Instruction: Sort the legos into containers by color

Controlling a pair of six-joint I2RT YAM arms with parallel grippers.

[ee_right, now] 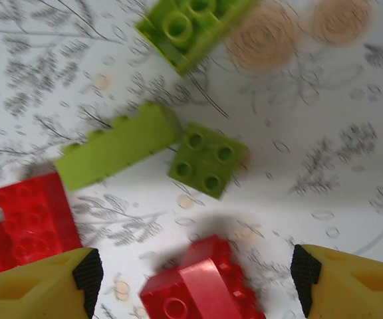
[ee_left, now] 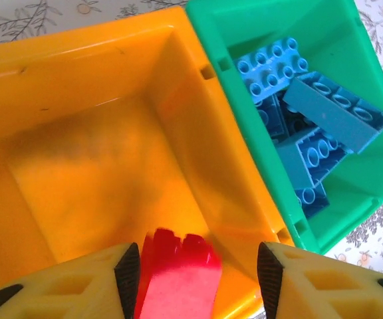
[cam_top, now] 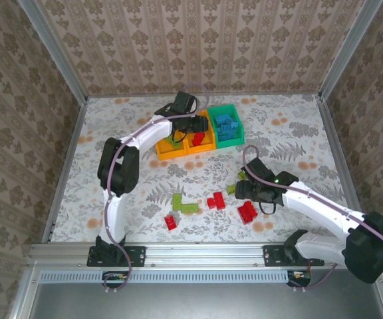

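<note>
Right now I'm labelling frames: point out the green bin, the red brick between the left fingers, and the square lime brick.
green bin [ee_left: 351, 33], left wrist view, bare inner wall
red brick [ee_left: 178, 282], left wrist view, smooth side face
square lime brick [ee_right: 206, 159], right wrist view, studded top

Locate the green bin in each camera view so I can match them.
Top external: the green bin sits above centre, rightmost of three joined bins.
Left wrist: it fills the upper right corner.
Shared landmark: the blue bricks piled inside it, with the orange bin against its left wall.
</note>
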